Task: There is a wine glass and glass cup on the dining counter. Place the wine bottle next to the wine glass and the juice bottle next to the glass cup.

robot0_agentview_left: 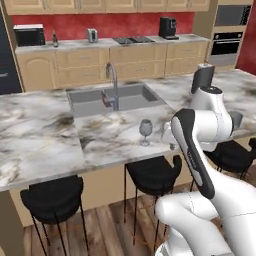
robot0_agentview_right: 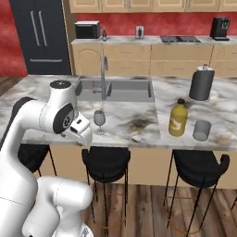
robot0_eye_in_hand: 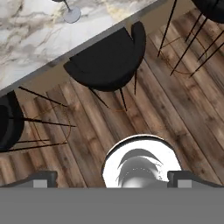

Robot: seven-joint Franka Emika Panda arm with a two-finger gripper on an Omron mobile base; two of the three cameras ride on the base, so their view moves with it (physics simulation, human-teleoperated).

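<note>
The gripper [robot0_eye_in_hand: 112, 178] hangs wide open and empty, facing down at the wooden floor and a black stool [robot0_eye_in_hand: 107, 59]. The wine glass [robot0_agentview_right: 99, 121] stands upright on the dining counter [robot0_agentview_right: 139, 122], above and beyond the fingers. The juice bottle [robot0_agentview_right: 178, 118] already stands just beside the glass cup [robot0_agentview_right: 202, 130]. What may be the wine bottle [robot0_agentview_right: 104, 34] stands far behind the wine glass, on the back counter.

Standing on the marble tabletop [robot0_agentview_right: 139, 121]: one clear stemmed wine glass [robot0_agentview_right: 99, 121], one squat yellow-orange juice bottle [robot0_agentview_right: 178, 118], one short greyish glass tumbler [robot0_agentview_right: 202, 130], one tall dark cylinder [robot0_agentview_right: 202, 83].
</note>
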